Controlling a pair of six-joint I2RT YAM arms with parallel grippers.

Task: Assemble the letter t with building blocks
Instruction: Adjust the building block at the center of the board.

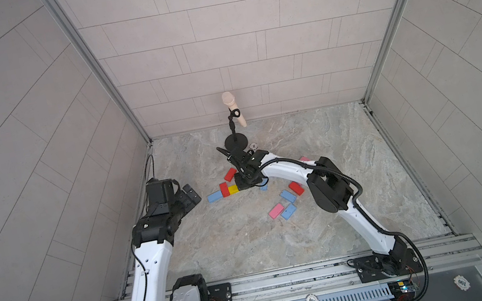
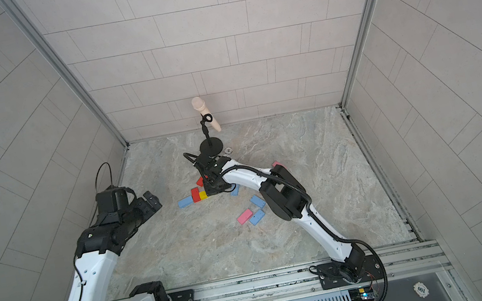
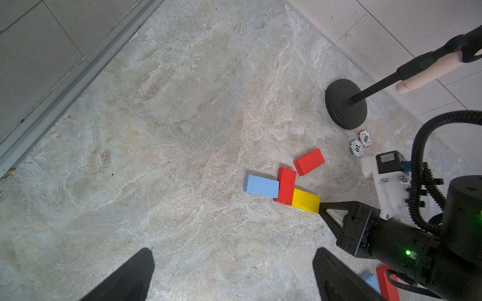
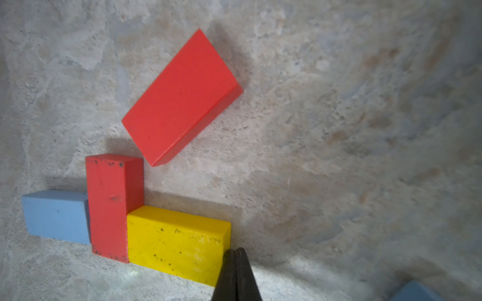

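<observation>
We've got right gripper (image 4: pixel 236 256) pinched closed, empty, tips against the end of yellow block (image 4: pixel 177 242). Its other end touches crosswise red block (image 4: pixel 108 208), light blue block (image 4: pixel 56 216) beyond, tilted red block (image 4: pixel 180 96) near. Left gripper (image 3: pixel 233 251) spread wide, well apart from yellow.

A black stand (image 1: pixel 236 140) holding a cream microphone (image 1: pixel 232 107) rises from the marble tabletop (image 1: pixel 315 144) just beyond the right gripper (image 3: pixel 321 207). Two poker chips (image 3: pixel 356 148) lie side by side between that gripper and the stand's base.
</observation>
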